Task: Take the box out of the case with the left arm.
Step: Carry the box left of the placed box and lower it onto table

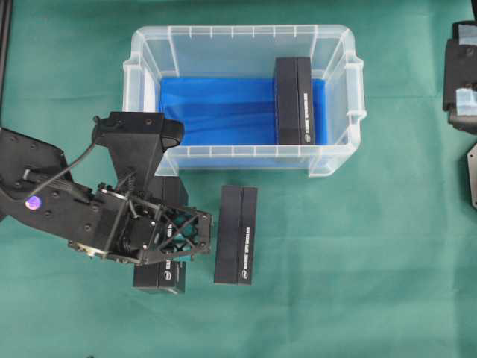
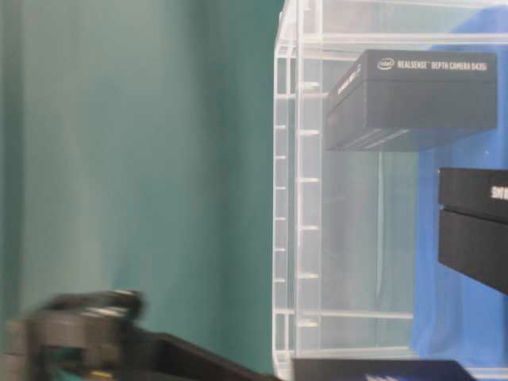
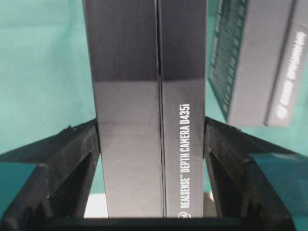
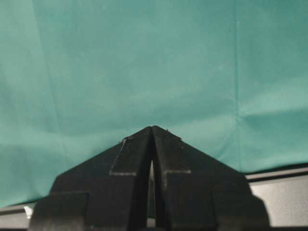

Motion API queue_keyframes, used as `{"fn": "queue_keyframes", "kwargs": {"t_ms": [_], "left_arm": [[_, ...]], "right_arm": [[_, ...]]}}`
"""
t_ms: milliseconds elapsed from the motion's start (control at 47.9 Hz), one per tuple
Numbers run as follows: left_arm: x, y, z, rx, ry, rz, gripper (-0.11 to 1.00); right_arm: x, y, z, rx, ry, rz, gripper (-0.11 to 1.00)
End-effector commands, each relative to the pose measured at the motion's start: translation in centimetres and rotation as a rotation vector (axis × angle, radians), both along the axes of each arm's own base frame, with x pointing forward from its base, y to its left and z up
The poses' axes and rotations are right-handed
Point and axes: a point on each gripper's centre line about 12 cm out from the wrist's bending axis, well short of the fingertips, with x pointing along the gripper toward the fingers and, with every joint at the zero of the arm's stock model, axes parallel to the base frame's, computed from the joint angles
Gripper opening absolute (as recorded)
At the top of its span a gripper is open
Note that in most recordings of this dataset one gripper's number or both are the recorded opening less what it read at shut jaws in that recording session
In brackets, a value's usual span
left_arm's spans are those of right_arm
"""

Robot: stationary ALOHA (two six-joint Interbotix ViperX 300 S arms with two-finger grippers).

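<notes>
1. Left gripper (image 1: 181,237), a black lattice-frame pincer with teal pads, is clamped across the width of a long black rectangular cardboard box (image 3: 149,120) printed with white "REALSENSE DEPTH CAMERA D435i" lettering.
2. Seen by the left wrist camera, one black finger (image 3: 72,159) presses against one long side of that box and the other finger presses against the opposite side.
3. Seen from overhead, the gripped box (image 1: 160,280) is held in the air above the green cloth-covered table (image 1: 358,261), outside the bin, with the gripper above its middle.
4. Just beside the gripper, on its far side from the arm, a second black box of the same kind (image 1: 235,235) lies on the cloth, parallel to the gripped one and apart from it.
5. Beyond the gripper, near its wrist housing, stands the large clear plastic rectangular case (image 1: 141,60) with a bright blue bottom lining.
6. A third black box (image 1: 294,101) lies inside that case, at the end farthest from the left gripper.
7. Right gripper (image 4: 152,131), far across the table at the overhead view's edge, has its black fingers pressed together over bare green cloth, holding nothing.
</notes>
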Motion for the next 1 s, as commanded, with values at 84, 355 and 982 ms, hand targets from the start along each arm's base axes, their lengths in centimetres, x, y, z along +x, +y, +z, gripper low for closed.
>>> {"fn": "queue_keyframes", "kwargs": {"t_ms": [84, 355, 982], "left_arm": [[-0.4, -0.3, -2.0, -0.003, -0.023, -0.019, 0.60], [-0.2, -0.6, -5.3, -0.030, -0.070, -0.012, 0.60], [-0.9, -0.6, -6.3, -0.050, -0.071, -0.014, 0.77]], "right_arm": [[0.1, 0.0, 0.3, -0.002, -0.014, 0.000, 0.02], [0.1, 0.0, 0.3, -0.002, -0.011, 0.002, 0.02], [0.1, -0.2, 0.3, -0.012, -0.012, 0.000, 0.02]]}}
